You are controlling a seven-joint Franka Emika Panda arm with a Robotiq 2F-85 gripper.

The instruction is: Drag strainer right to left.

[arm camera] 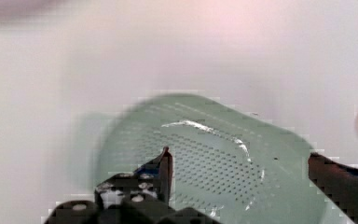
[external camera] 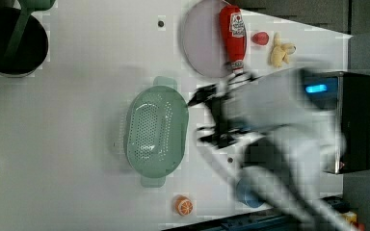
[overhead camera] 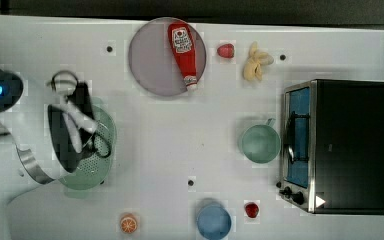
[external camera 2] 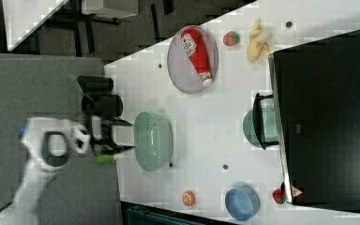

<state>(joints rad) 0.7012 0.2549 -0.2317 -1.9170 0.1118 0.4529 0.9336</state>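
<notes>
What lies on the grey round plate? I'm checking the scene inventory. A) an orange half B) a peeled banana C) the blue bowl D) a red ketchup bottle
D: the red ketchup bottle lies on its side across the grey plate, cap end at the rim.

On the white table (external camera 2: 206,117) the mint-green strainer (external camera 2: 153,140) sits upright near the right view's left edge of the tabletop, its holed bottom showing. Just beside it, toward the right view's left, hangs the black gripper (external camera 2: 122,136) — fingers spread, one above the other in the picture, their tips near the strainer's rim. The white arm (external camera 2: 42,159) runs off to the lower left. A ketchup bottle (external camera 2: 197,56) lies on a grey plate (external camera 2: 180,65); a strawberry (external camera 2: 231,38) and a banana (external camera 2: 258,47) lie near it. A black oven (external camera 2: 328,117) fills the right side — a green cup (external camera 2: 249,126) stands against it. Low in the picture are an orange half (external camera 2: 188,198), a blue bowl (external camera 2: 242,203) and a red fruit (external camera 2: 277,195).
</notes>
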